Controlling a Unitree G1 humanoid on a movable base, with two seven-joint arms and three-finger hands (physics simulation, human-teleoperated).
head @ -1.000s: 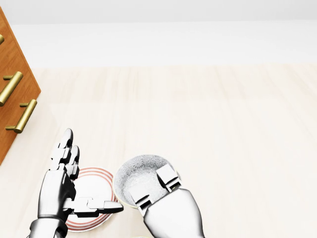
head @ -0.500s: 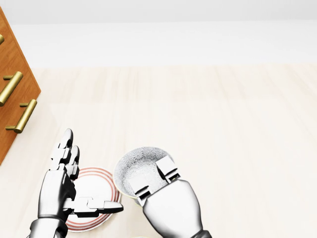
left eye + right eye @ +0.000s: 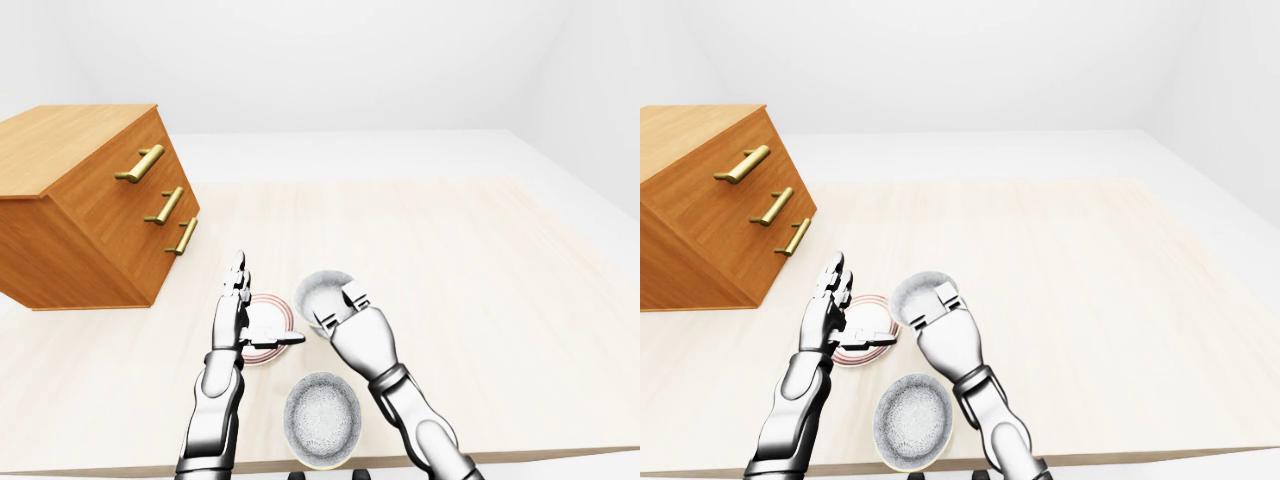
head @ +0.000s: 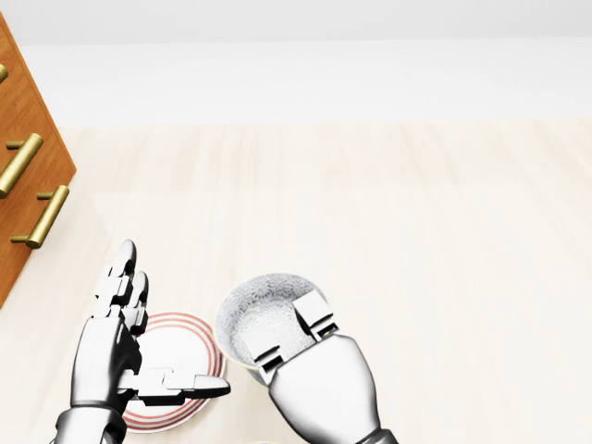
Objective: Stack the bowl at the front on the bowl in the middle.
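Left-eye view: three bowls on a pale wooden table (image 3: 480, 260). A speckled grey-white bowl (image 3: 322, 291) is held by the right hand (image 3: 352, 322), fingers closed over its near rim, thumb side hidden. It sits just right of a red-ringed bowl (image 3: 272, 312), rims close; I cannot tell if they touch. Whether the held bowl is lifted clear of the table I cannot tell. A second speckled bowl (image 3: 322, 420) sits below the red-ringed one, near the table's bottom edge, between the two forearms, untouched. Left hand (image 3: 233, 325) stands over the red-ringed bowl, fingers straight and close together, thumb stretched across the bowl, gripping nothing. A wooden drawer chest (image 3: 85, 205) with three brass handles stands up-left of the red-ringed bowl, well apart.

Head view: the held bowl's interior is rough and granular, rim pale. The left thumb covers part of the red-ringed bowl's lower half.

Right-eye view: same layout; the right forearm (image 3: 992, 415) passes just right of the lower speckled bowl
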